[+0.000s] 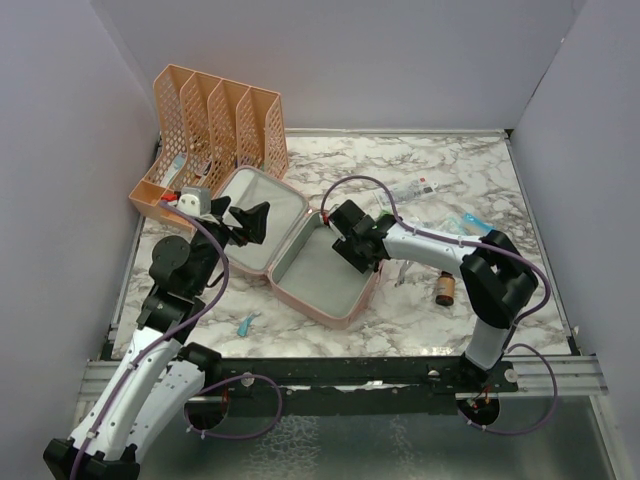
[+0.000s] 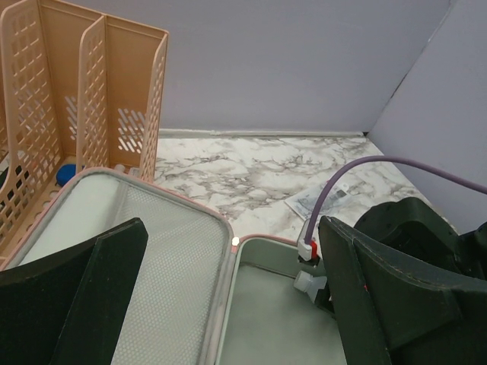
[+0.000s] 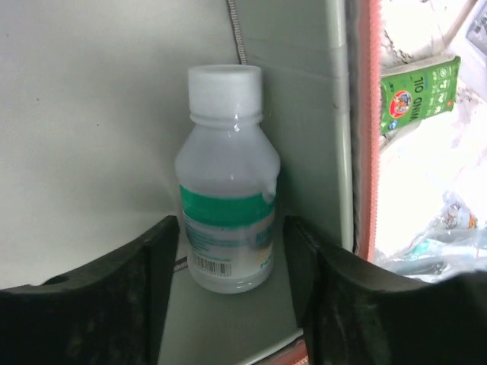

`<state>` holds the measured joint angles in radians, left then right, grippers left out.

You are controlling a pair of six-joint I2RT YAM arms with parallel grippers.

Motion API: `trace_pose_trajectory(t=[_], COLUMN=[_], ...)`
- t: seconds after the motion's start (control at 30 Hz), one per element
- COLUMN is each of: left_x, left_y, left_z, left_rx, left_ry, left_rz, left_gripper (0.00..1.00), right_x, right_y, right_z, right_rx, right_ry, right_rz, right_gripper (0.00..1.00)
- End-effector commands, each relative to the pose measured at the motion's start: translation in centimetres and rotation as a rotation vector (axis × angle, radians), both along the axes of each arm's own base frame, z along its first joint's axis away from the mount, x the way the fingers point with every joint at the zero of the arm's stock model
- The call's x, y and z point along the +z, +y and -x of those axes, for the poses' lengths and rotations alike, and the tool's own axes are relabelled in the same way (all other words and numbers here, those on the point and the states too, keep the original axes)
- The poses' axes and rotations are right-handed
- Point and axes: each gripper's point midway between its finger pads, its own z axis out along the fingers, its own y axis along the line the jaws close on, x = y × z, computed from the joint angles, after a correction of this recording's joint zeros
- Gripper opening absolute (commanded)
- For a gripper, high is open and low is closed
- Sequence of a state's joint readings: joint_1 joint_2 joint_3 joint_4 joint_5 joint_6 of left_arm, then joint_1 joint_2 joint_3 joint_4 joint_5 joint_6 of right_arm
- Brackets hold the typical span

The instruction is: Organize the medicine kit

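The medicine kit, a pink zip case with pale grey-green lining, lies unzipped and flat in the middle of the table. Its lid is towards the left. My right gripper reaches into the far corner of the kit's base. Its jaws are open, one on each side of a clear bottle with a white cap and green label, and a thin gap shows on both sides. The bottle rests on the lining against the kit's wall. My left gripper hangs wide open above the lid and hinge, holding nothing.
An orange perforated file rack stands at the back left, close to the lid. Right of the kit are a small brown bottle, clear and blue packets and a green oil sachet. A small blue item lies near the front.
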<state>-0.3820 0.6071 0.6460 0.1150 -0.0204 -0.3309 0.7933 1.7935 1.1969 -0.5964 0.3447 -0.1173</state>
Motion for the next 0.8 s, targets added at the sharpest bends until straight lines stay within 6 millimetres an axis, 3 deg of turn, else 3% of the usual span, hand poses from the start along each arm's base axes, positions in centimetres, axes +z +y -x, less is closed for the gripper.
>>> trace_pose_trajectory(t=[0.0,0.13,0.37,0.53,0.77], left_x=[0.7,0.6,0.5,0.5,0.4], left_y=[0.2,0.2,0.2,0.2,0.2], left_z=[0.0,0.0,-0.1,-0.1,-0.1], left_rx=[0.013,0.014,0.015,0.017,0.016], left_ry=[-0.009,-0.007,-0.003,-0.003,-0.001], left_rz=[0.013,0.011,0.008,0.006,0.004], left_gripper=[0.99,0.99,0.99,0.99,0.99], right_x=[1.2,1.9,2.0,2.6,3.8], right_y=[-0.2,0.1,0.1,-1.4,-1.7], right_z=[-0.5,-0.6,-1.0,-1.5,-1.5], right_rx=[-0.042,-0.052,-0.072,-0.128,-0.137], right_ry=[-0.03,-0.048,-0.075,-0.133,-0.161], right_rz=[0.026,0.016,0.021,0.082,0.078], right_gripper=[0.6,0.6,0.44,0.42,0.44])
